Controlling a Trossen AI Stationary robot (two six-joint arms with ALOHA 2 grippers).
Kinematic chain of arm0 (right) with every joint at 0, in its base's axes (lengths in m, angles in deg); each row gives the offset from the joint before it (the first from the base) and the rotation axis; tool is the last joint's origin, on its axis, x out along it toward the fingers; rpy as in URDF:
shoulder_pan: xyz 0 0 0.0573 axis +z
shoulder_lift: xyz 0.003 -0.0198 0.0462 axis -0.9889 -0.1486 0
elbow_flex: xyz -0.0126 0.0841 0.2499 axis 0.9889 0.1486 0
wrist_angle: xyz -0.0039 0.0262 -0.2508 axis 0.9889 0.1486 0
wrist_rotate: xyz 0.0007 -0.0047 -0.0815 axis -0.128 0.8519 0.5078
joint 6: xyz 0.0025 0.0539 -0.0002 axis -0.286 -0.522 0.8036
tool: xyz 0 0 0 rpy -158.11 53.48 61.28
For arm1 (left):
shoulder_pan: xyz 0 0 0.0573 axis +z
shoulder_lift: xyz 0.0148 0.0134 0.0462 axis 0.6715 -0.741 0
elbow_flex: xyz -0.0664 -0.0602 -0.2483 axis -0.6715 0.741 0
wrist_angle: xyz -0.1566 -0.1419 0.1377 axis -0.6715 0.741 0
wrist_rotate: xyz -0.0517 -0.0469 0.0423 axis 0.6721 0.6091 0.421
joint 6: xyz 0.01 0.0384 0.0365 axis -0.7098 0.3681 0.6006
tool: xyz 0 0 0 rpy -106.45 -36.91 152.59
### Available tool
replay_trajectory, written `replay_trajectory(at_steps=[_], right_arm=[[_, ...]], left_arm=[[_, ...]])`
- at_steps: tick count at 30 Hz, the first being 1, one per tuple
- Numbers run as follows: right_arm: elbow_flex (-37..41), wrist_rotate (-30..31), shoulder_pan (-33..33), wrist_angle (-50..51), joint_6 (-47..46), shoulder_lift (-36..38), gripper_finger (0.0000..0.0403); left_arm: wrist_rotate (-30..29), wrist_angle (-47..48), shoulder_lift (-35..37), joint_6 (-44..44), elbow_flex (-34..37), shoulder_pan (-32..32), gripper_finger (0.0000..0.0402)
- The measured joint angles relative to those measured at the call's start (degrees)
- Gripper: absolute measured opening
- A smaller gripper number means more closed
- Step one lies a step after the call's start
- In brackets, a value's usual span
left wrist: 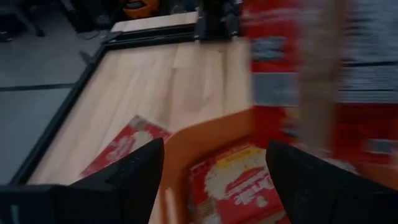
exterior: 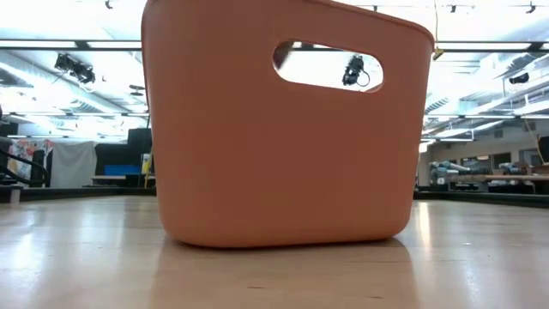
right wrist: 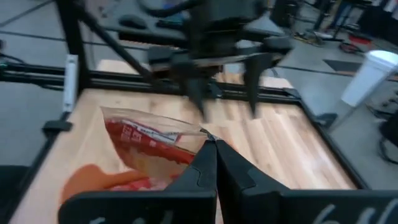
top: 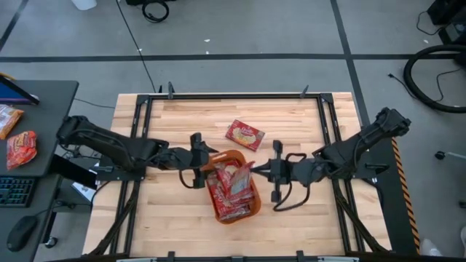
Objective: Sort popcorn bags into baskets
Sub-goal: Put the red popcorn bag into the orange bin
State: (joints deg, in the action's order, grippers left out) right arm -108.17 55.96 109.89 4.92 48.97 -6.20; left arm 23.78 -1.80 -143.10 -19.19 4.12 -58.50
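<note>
The orange basket (top: 218, 158) stands at the table's middle, and its wall (exterior: 274, 154) fills the low view. Several red popcorn bags (top: 234, 200) lie inside it. One more bag (top: 245, 135) lies flat on the table behind the basket. My right gripper (top: 256, 169) is over the basket's right rim, shut on another red bag (right wrist: 146, 140). My left gripper (top: 207, 164) hovers open over the basket's left rim; between its fingers in the left wrist view (left wrist: 214, 180) are the bags in the basket (left wrist: 239, 183). My right gripper pinches the bag between its two fingers by a corner of the clear sealed edge (right wrist: 200, 132). The fingers come level from the table's right side. The bag (left wrist: 298, 81) hangs tilted over the basket, held up clear above the other bags.
The table's black frame rails (top: 145, 124) run along its edges. Bare wood lies near, far and to both sides of the basket. A side desk at the left carries two more red packets (top: 20, 148), a keyboard and a mouse.
</note>
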Motion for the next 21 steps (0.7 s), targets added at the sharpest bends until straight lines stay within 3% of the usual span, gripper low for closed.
replay_trajectory(at_steps=[4, 10, 15, 21], right_arm=[[-0.25, -2.69, 0.43, -1.80, -1.41, -3.05, 0.0000], [-6.62, -3.05, 1.47, 5.32, -7.49, -9.07, 0.0001], [-11.63, -3.39, 0.66, 10.62, -11.26, -13.87, 0.0002], [-11.87, -6.38, -4.17, 14.54, -14.87, -17.04, 0.0002]], left_arm=[[-3.28, 4.72, 1.88, -1.59, 0.02, 0.00, 0.0286], [-4.87, 10.94, 5.02, -4.54, 0.16, -0.05, 0.0286], [-6.06, 7.18, 6.51, -4.47, 4.37, -1.51, 0.0286], [-7.79, 4.54, 9.73, -4.75, 9.04, -3.21, 0.0286]])
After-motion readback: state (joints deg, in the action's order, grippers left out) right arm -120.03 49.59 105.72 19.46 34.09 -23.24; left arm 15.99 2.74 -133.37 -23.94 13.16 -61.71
